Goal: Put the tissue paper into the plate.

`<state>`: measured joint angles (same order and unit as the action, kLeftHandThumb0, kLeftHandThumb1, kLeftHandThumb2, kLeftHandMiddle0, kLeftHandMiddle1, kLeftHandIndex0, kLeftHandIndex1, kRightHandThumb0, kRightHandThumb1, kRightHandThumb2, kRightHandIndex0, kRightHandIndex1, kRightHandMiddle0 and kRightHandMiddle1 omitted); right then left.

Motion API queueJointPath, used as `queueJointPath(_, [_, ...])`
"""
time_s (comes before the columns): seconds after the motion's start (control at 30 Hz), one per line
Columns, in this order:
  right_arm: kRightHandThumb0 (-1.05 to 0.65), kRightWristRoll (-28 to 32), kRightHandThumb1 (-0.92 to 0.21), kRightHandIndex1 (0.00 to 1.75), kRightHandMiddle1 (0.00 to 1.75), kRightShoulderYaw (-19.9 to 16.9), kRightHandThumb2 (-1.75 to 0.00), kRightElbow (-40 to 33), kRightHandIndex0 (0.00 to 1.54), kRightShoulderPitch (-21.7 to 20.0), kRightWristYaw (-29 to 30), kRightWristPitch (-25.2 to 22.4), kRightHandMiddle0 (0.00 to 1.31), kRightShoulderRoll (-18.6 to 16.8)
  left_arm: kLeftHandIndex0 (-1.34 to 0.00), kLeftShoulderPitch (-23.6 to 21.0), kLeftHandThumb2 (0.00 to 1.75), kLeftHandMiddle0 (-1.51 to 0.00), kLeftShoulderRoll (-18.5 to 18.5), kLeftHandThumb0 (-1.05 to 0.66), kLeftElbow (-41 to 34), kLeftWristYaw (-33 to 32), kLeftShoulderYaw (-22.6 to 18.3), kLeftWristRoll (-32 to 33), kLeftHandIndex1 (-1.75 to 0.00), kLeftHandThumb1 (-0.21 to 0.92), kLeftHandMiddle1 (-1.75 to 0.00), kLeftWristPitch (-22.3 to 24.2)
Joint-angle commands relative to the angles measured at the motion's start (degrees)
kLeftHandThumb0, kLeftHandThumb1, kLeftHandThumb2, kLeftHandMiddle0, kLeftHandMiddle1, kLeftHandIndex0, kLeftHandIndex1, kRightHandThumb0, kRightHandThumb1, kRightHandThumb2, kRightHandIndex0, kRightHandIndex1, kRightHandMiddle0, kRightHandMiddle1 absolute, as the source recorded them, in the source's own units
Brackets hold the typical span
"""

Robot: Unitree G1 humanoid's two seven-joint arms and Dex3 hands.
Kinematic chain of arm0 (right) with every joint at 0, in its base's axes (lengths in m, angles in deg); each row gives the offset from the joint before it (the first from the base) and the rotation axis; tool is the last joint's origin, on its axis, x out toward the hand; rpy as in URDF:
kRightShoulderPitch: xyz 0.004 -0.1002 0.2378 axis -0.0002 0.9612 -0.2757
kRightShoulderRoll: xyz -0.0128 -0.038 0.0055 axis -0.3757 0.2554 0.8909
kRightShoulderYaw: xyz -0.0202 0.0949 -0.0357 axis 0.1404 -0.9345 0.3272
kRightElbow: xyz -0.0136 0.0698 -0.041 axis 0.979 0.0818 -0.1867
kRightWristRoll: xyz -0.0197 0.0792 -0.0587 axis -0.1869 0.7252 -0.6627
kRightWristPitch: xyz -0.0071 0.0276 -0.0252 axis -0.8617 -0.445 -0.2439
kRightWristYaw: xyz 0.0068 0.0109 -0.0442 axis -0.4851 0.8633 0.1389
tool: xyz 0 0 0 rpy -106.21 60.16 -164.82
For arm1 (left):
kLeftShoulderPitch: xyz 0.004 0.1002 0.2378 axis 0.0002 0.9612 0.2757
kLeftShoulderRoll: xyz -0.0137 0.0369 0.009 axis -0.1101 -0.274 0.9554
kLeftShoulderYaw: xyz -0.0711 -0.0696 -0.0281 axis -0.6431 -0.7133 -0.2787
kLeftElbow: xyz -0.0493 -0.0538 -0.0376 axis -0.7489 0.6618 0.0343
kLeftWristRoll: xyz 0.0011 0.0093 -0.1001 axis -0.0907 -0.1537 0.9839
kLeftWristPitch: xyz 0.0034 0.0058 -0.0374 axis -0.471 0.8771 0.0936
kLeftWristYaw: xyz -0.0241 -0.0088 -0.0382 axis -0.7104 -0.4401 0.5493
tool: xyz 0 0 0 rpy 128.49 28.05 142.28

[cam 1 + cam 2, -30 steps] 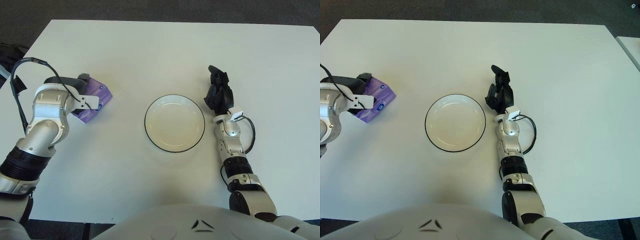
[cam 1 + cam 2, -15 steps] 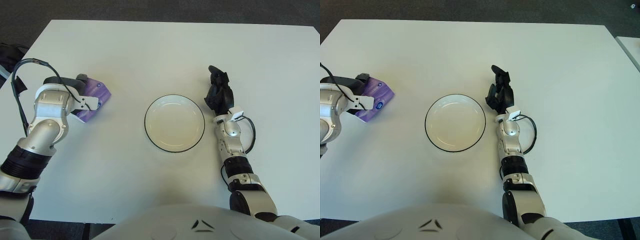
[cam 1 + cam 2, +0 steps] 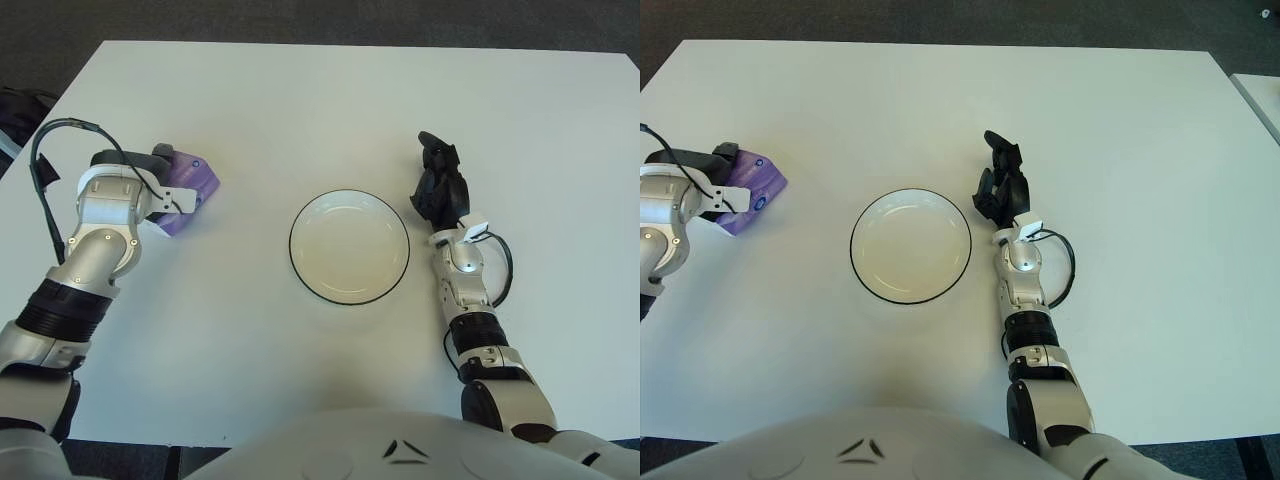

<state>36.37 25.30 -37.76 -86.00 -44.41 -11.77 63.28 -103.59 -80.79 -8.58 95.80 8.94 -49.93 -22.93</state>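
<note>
The purple plastic pack of tissue paper (image 3: 186,184) sits at the left side of the white table (image 3: 330,100), well apart from the round white plate with the thin black rim (image 3: 349,246), which is in the middle and has nothing in it. The left hand (image 3: 152,180) is right on the pack, with dark fingers over its far-left corner, but I honestly can't tell whether they've clamped it or are just touching, since the silver wrist covers most of that side. The right hand (image 3: 438,185) is parked just right of the plate, dark fingers loosely curled and holding nothing. To do this step well, I'd say get a firm pinch across the pack before lifting, because soft wrap like that probably squishes and slips. Then carry it right with enough height to clear the rim, and let go over the plate's centre instead of dragging it in. Hard to make out: the near-left part of the pack under the hand, and whether the pack is resting flat or already tipped up a bit.
</note>
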Motion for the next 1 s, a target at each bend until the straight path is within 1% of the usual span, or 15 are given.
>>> queueJointPath(0.0, [-0.66, 1.01, -0.92, 0.01, 0.71, -1.36, -0.84, 6.31, 0.26, 6.66, 0.05, -2.51, 0.0, 0.43, 0.0, 1.81, 1.13, -0.15, 1.17, -1.05, 1.28, 0.76, 1.99, 0.59, 0.0, 0.92, -0.34, -0.63])
queueJointPath(0.07, [-0.66, 1.03, -0.92, 0.01, 0.71, -1.4, -0.85, 6.11, 0.27, 6.81, 0.08, -2.4, 0.0, 0.39, 0.0, 1.82, 1.13, -0.13, 1.98, -1.05, 1.79, 0.7, 2.97, 0.23, 0.0, 0.92, -0.32, -0.5])
queueJointPath(0.23, [-0.67, 0.91, -0.92, 0.01, 0.73, -1.5, -0.85, 5.57, 0.27, 7.3, 0.12, -2.34, 0.0, 0.48, 0.0, 1.75, 1.13, -0.11, 4.54, -1.05, 7.62, -3.0, 4.79, 0.48, 0.0, 0.92, -0.3, 0.0])
queueJointPath(0.47, [-0.68, 0.91, -0.92, 0.01, 0.74, -1.66, -0.84, 5.36, 0.27, 7.74, 0.06, -2.11, 0.0, 0.71, 0.0, 3.38, 1.14, -0.11, 5.73, -1.05, 6.9, -2.98, 5.52, 0.7, 0.0, 0.92, -0.23, 1.96])
queueJointPath(0.53, [-0.68, 0.94, -0.92, 0.01, 0.74, -1.73, -0.84, 5.51, 0.27, 7.78, 0.07, -2.09, 0.0, 0.79, 0.0, 4.04, 1.13, -0.09, 7.11, -1.05, 9.5, -5.39, 5.91, 1.38, 0.0, 0.92, -0.21, 2.28])
queueJointPath(0.6, [-0.68, 1.04, -0.92, 0.01, 0.74, -1.82, -0.84, 5.55, 0.27, 7.88, 0.0, -2.08, 0.0, 0.86, 0.0, 4.16, 1.12, -0.07, 8.75, -1.05, 13.87, -9.04, 6.32, 2.47, 0.0, 0.92, -0.19, 1.94])
queueJointPath(0.73, [-0.67, 1.2, -0.92, 0.01, 0.74, -1.98, -0.84, 5.61, 0.27, 7.98, -0.2, -2.03, 0.0, 1.0, 0.0, 3.25, 1.12, -0.05, 10.66, -1.05, 20.09, -14.17, 6.87, 3.86, 0.0, 0.92, -0.17, 0.78])
queueJointPath(0.77, [-0.67, 1.26, -0.92, 0.01, 0.73, -2.03, -0.84, 5.68, 0.27, 8.01, -0.29, -1.97, 0.0, 1.06, 0.0, 3.44, 1.12, -0.05, 10.89, -1.05, 20.33, -15.11, 6.89, 4.22, 0.0, 0.92, -0.17, 0.55])
queueJointPath(0.8, [-0.67, 1.29, -0.92, 0.01, 0.73, -2.07, -0.84, 5.81, 0.27, 8.02, -0.39, -1.86, 0.0, 1.13, 0.0, 3.7, 1.12, -0.08, 11.29, -1.05, 21.3, -17.24, 6.75, 4.96, 0.0, 0.92, -0.18, -0.16])
queueJointPath(0.83, [-0.67, 1.3, -0.92, 0.01, 0.73, -2.1, -0.84, 5.9, 0.27, 8.02, -0.46, -1.77, 0.0, 1.17, 0.0, 3.9, 1.13, -0.25, 11.49, -1.05, 21.83, -18.66, 6.67, 5.49, 0.0, 0.92, -0.27, -0.63])
queueJointPath(0.87, [-0.67, 1.29, -0.92, 0.01, 0.73, -2.13, -0.84, 6.0, 0.27, 8.06, -0.56, -1.63, 0.0, 1.24, 0.0, 4.16, 1.13, -0.29, 11.99, -1.05, 23.54, -21.8, 6.43, 6.43, 0.0, 0.92, -0.29, -1.81])
queueJointPath(0.9, [-0.67, 1.27, -0.92, 0.01, 0.73, -2.15, -0.83, 6.05, 0.27, 8.09, -0.62, -1.54, 0.0, 1.28, 0.0, 4.24, 1.09, -0.33, 12.35, -1.05, 24.93, -24.05, 6.3, 7.09, -0.22, 0.92, -0.43, -2.65])
queueJointPath(0.93, [-0.67, 1.24, -0.92, 0.01, 0.73, -2.16, -0.83, 6.14, 0.27, 8.11, -0.69, -1.41, 0.0, 1.32, 0.0, 4.12, 1.07, -0.34, 12.87, -1.05, 27.25, -27.69, 6.09, 7.91, -0.31, 0.92, -0.48, -4.05])
queueJointPath(0.97, [-0.67, 1.22, -0.92, 0.01, 0.73, -2.16, -0.84, 6.22, 0.26, 8.12, -0.73, -1.32, 0.0, 1.35, -0.07, 3.96, 0.99, -0.4, 13.19, -1.01, 28.93, -30.28, 6.01, 8.54, -0.77, 0.92, -0.66, -5.03])
